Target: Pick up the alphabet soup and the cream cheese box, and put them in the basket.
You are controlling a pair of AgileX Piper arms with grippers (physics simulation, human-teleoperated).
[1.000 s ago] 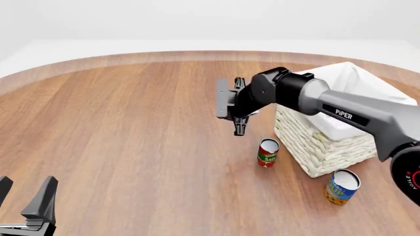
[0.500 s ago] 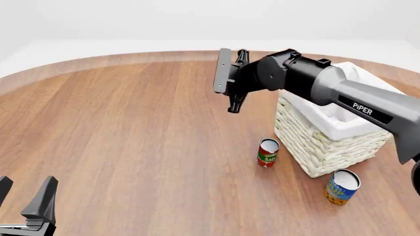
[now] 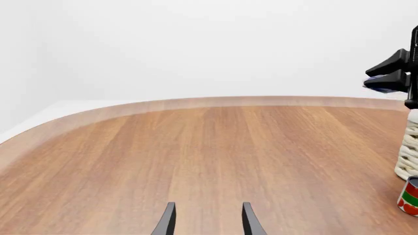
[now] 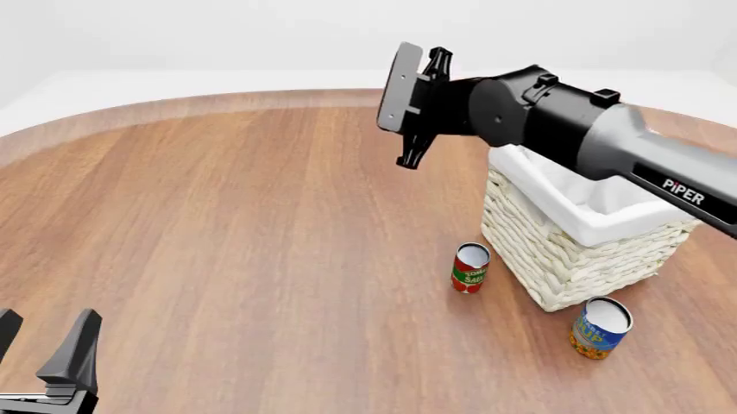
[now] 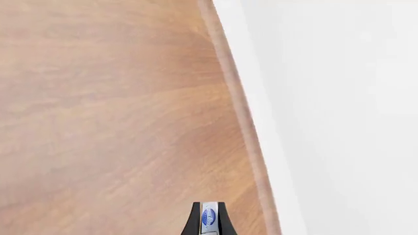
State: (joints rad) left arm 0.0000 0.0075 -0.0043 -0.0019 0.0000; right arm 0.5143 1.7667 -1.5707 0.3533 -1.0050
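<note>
1. Grip at the right gripper (image 4: pixel 412 110): jaws narrow, clamped on the cream cheese box (image 4: pixel 399 82). Held high in the air, well clear of the table (image 4: pixel 230 216).
2. Seen from the right wrist as a thin white-and-blue sliver (image 5: pixel 209 219) pinched between two dark fingers (image 5: pixel 193 223). Nothing but wood grain and the table's curved edge beyond those jaws.
3. Seen from the left wrist as a bluish edge (image 3: pixel 375 83) sticking out of the right gripper (image 3: pixel 390 73), up above the table's far rim.
4. Just behind and below those jaws, under the right arm: the basket (image 4: pixel 564 250), cream wicker with white cloth folded over the rim. Not directly under the held box, but off to its wrist side.
5. Lower again, on the table just beside the basket's near-left wall: a red can with green label (image 4: pixel 470 267), upright.
6. Well apart from the right jaws, at the basket's near corner: the alphabet soup (image 4: pixel 600 328), upright on the wood, blue and yellow-orange label, pale top. Outside the basket, close to the wicker; cannot tell whether touching.
7. Grip at the left gripper (image 4: pixel 44 345): jaws wide, holding nothing, low over the near-left table.
8. Ahead of those open fingers (image 3: pixel 166 220): bare wood. Far off to their right, a strip of the basket's wicker and part of the red can.
</note>
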